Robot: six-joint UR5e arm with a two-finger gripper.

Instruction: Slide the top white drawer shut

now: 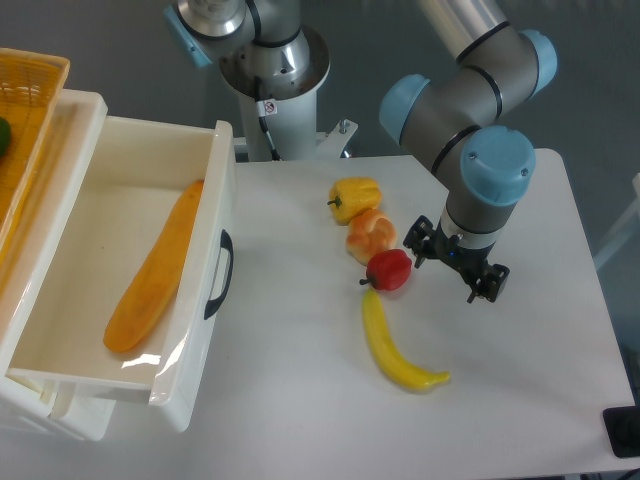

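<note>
The top white drawer (130, 270) is standing fully pulled out, well left of the gripper (455, 262), which is open. It should be crossing over the fruit, then pressing squarely beside the black handle (220, 273).

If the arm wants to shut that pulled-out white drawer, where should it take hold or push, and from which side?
Probably the drawer front, at or beside the black handle. That panel faces the open table where the end effector hangs, so coming from the table side and pressing toward the cabinet looks simplest. The arched handle stands out from the front, leaving a gap for a finger, but closing needs only a push.
</note>
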